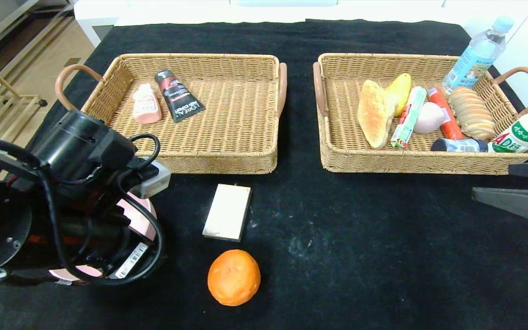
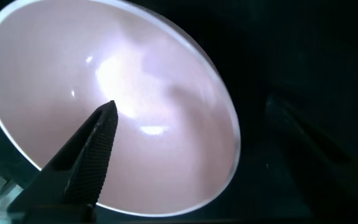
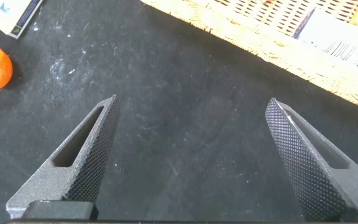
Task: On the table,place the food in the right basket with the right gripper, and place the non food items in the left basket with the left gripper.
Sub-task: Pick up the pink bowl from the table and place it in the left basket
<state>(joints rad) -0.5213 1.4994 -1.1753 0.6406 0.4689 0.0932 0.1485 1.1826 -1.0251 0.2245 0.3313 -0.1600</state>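
**Spotter:** While you look through the head view, you see a black cloth table (image 1: 360, 238) with pale scuffs at centre, white furniture along the top edge and wood flooring at upper left. The left basket (image 1: 227, 158) holds a pink bottle (image 1: 146, 104) and a black tube (image 1: 179, 95) reading "L'OREAL". A white box (image 1: 227, 211) and an orange (image 1: 233, 277) lie at lower centre.

**Operator:** And the right side?

**Spotter:** Your right basket (image 1: 383, 162) is full of food; a bottle (image 1: 519, 135) at its right corner reads "AD".

**Operator:** Left wrist?

**Spotter:** Your left gripper (image 2: 191, 134) hangs spread wide, empty, one finger over a pink bowl (image 2: 166, 155), the other beside it above the cloth.

**Operator:** Right wrist?

**Spotter:** Your right gripper (image 3: 191, 124) gapes wide over bare cloth, holding nothing.
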